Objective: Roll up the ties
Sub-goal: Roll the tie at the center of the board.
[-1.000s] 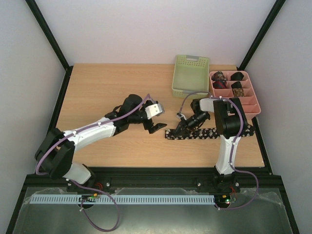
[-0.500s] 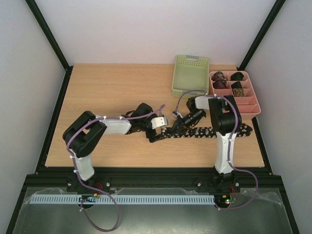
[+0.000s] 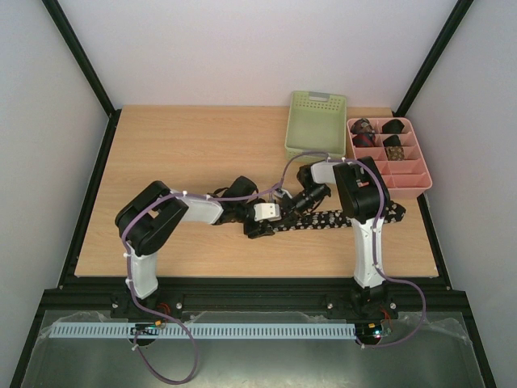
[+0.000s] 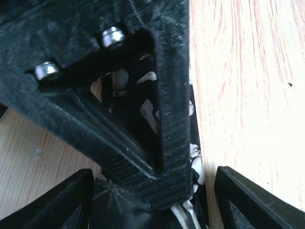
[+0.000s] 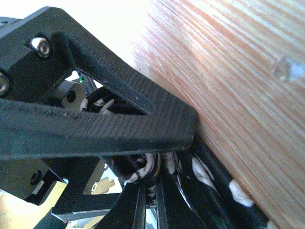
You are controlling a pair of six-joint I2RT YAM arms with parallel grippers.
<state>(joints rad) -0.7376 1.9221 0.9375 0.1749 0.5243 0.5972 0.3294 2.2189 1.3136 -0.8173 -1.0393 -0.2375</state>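
The long dotted tie (image 3: pixel 319 221) lies flat on the worktop (image 3: pixel 178 145). The right tool (image 3: pixel 291 206) is clenched on its left end. The left tool (image 3: pixel 262 228) straddles that end, released.

The top external camera looks steeply down from above and behind the arm bases (image 3: pixel 367 303), which sit at 6 o'clock. It is far enough off to take in the whole table (image 3: pixel 161 153). Both wrist cameras sit very close to the wood. The left wrist view looks almost straight down, with bare table at 3 o'clock. The right wrist view is tilted, with table at 2 o'clock. All three share the end of the dotted tie (image 3: pixel 339 218) near the top view's centre.
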